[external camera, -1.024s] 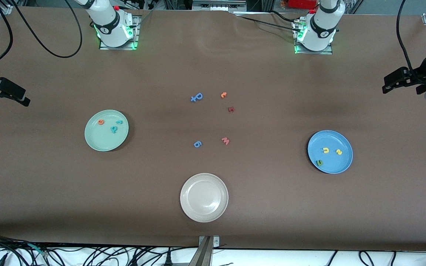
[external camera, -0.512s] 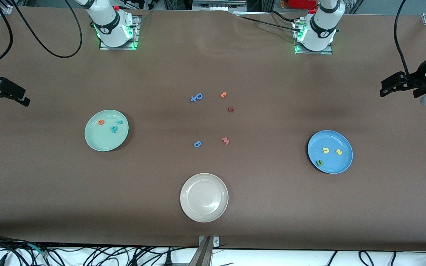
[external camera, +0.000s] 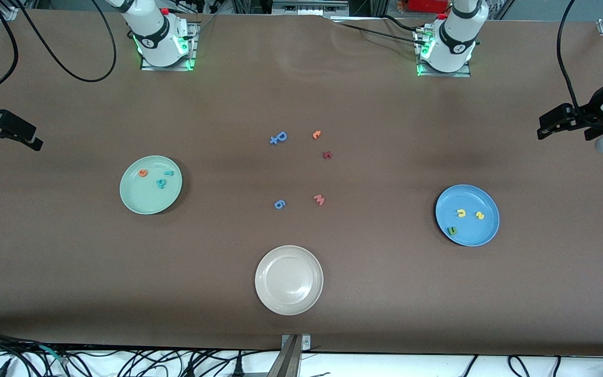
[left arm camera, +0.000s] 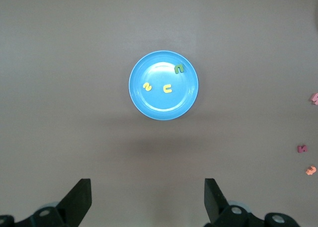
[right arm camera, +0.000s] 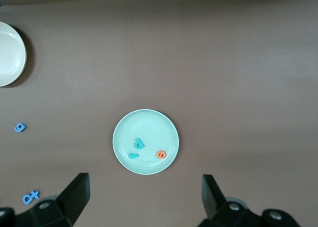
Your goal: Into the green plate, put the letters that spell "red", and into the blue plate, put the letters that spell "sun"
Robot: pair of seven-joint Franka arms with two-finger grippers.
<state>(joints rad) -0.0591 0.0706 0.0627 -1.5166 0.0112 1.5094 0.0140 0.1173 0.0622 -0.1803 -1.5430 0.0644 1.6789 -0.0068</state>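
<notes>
The green plate [external camera: 147, 200] lies toward the right arm's end of the table. In it are a teal "r" [external camera: 168, 173], an orange "e" [external camera: 143, 172] and a teal "d" [external camera: 160, 183]. The blue plate [external camera: 471, 200] lies toward the left arm's end and holds a yellow "s" [external camera: 480, 215], a yellow "u" shape [external camera: 461, 212] and a dark green one [external camera: 451, 230]. High over bare table at its own end, my left gripper [external camera: 545, 127] [left arm camera: 147, 197] is open and empty, looking down on the blue plate [left arm camera: 159, 104]. My right gripper [external camera: 33, 140] [right arm camera: 145, 194] waits open and empty above the table beside the green plate [right arm camera: 145, 126].
A cream-white plate [external camera: 289, 280] sits nearest the front camera, mid-table. Loose letters lie in the middle: a blue "p"-like one [external camera: 279, 137], an orange one [external camera: 316, 134], a dark red one [external camera: 326, 155], a salmon "w" [external camera: 319, 199] and a small blue one [external camera: 279, 204].
The left gripper has drifted slightly away from the robots' bases. The right arm, plates and letters have not moved.
</notes>
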